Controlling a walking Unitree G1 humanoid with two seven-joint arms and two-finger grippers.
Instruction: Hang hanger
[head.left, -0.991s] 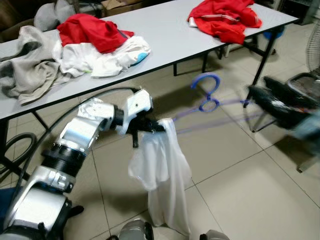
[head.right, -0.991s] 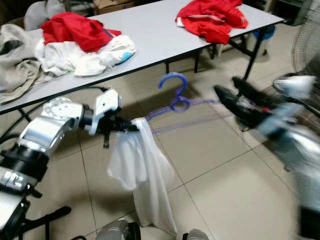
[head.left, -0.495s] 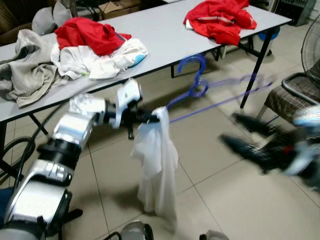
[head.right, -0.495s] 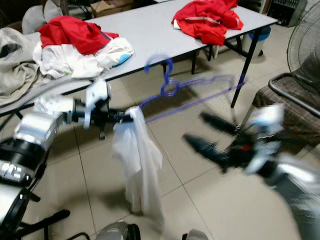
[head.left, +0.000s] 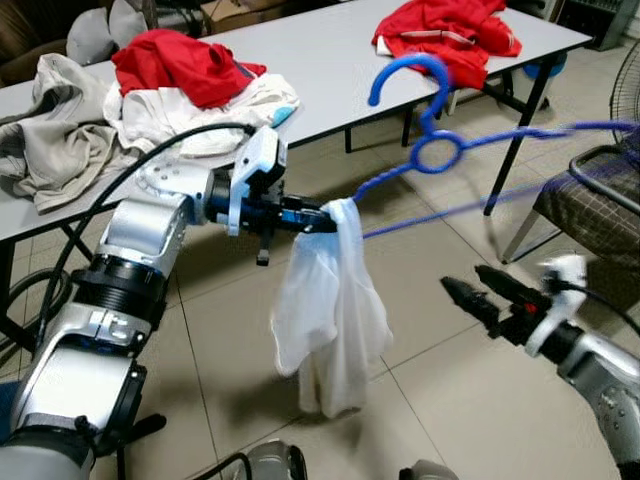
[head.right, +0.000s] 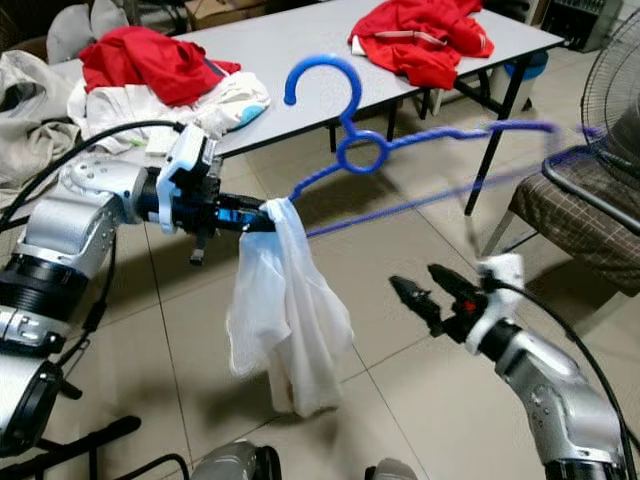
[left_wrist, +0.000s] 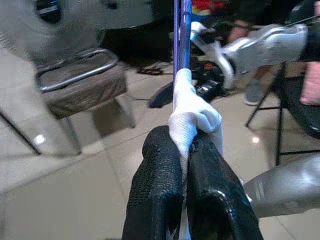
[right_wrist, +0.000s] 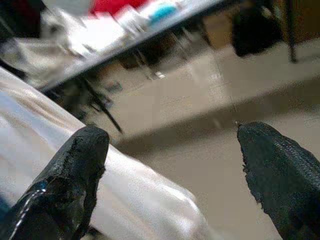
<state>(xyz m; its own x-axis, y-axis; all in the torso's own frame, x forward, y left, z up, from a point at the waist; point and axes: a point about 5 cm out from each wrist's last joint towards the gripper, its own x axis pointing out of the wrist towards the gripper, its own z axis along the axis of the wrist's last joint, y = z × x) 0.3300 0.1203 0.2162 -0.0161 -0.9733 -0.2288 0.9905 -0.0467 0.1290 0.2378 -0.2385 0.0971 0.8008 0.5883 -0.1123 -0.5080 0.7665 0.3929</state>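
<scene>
The blue plastic hanger (head.left: 440, 150) — draped with a white shirt (head.left: 335, 300) — is pinched at its left end by the left gripper (head.left: 325, 217), its long axis running rightward above the spread-open, empty right gripper (head.left: 478, 290).

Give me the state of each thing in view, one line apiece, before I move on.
left gripper: shut on the white garment and one end of the hanger.
right gripper: open, holding nothing, high over the floor.
blue hanger: in the air, tilted, hook up.
white garment: bunched at one end of the hanger, hanging limp.
red clothes: lying in heaps on the table.
</scene>
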